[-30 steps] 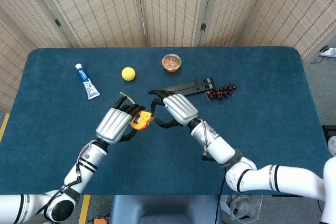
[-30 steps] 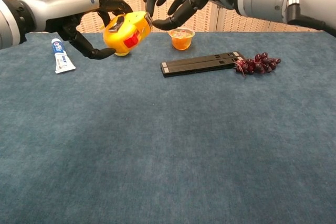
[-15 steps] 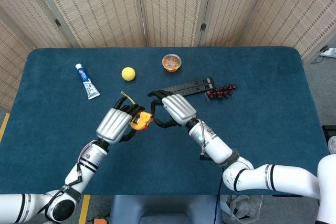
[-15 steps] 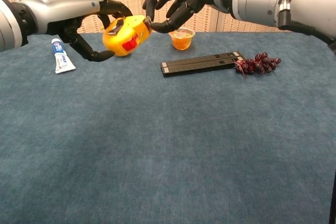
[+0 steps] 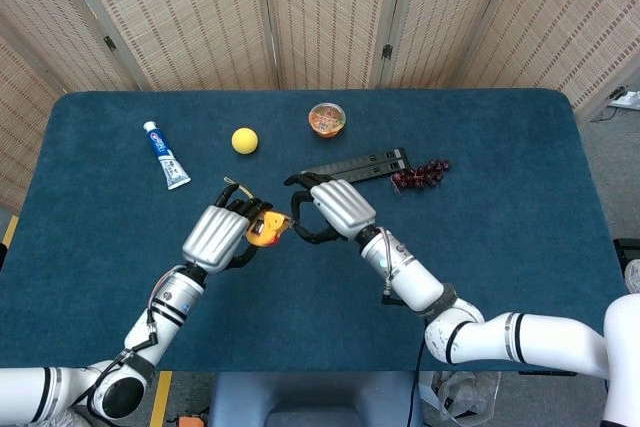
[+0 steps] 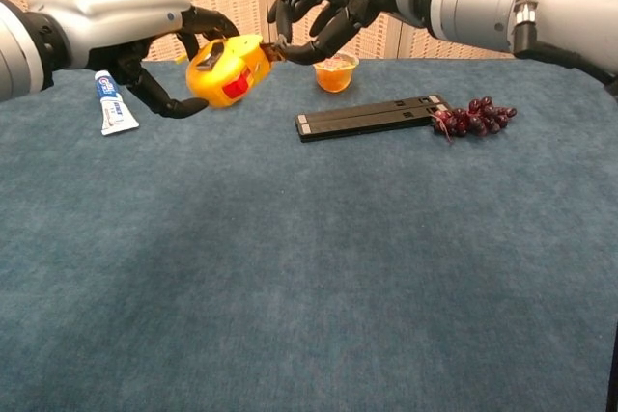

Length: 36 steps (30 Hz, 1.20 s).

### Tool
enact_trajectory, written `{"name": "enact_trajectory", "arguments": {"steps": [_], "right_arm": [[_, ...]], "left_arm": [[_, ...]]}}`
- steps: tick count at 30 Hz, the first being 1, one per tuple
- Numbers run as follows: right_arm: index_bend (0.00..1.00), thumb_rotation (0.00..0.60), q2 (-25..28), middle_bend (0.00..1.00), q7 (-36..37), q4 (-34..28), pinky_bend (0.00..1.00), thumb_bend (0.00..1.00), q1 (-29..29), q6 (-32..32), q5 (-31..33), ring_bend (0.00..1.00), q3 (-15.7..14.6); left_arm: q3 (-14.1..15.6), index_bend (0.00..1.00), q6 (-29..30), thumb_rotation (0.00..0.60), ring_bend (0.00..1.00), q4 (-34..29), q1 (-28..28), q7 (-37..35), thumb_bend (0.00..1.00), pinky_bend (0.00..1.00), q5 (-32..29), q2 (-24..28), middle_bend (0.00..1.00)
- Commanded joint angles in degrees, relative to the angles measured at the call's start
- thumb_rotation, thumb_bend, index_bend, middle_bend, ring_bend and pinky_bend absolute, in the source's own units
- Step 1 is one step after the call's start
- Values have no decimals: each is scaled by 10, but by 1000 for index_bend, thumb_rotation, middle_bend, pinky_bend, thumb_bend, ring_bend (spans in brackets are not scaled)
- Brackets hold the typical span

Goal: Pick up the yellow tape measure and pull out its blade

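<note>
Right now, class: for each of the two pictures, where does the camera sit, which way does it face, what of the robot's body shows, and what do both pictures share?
Head view: high above the near table edge, looking down on the table; both forearms and hands show from above.
Chest view: lower, above the near table edge, looking forward and down over the table; arms enter from both top corners.
Shared: left hand holding the tape measure, right hand at its tip, toothpaste, cup, black bar, grapes.

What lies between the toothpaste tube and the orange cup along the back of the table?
The yellow ball lies between the toothpaste tube and the orange cup, apart from both. The head view shows it.
</note>
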Motion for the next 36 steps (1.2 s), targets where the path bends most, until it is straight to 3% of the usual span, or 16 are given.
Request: {"name": "enact_trajectory", "arguments": {"steps": [1, 9, 18, 26, 36], "right_arm": [[621, 600, 1, 226, 1, 0, 191, 416, -1, 1, 0, 165, -1], [678, 600, 20, 243, 10, -11, 191, 416, -13, 2, -5, 171, -7], [688, 600, 83, 245, 50, -59, 191, 416, -53, 7, -40, 168, -19], [688, 600, 168, 245, 114, -115, 191, 416, -110, 24, -104, 172, -30], [698, 600, 253, 254, 200, -158, 191, 416, -182, 76, -201, 180, -47]], "left_arm": [[1, 426, 0, 600, 307, 4, 0, 0, 442, 100, -1, -1, 414], [17, 426, -2, 600, 306, 42, 7, -7, 442, 94, 7, -4, 414], [41, 427, -17, 600, 304, 115, 28, -58, 442, 78, 41, -9, 414], [54, 428, -30, 600, 303, 179, 50, -113, 442, 77, 72, -12, 414], [62, 428, -39, 600, 302, 215, 65, -108, 442, 77, 70, -26, 413]]}}
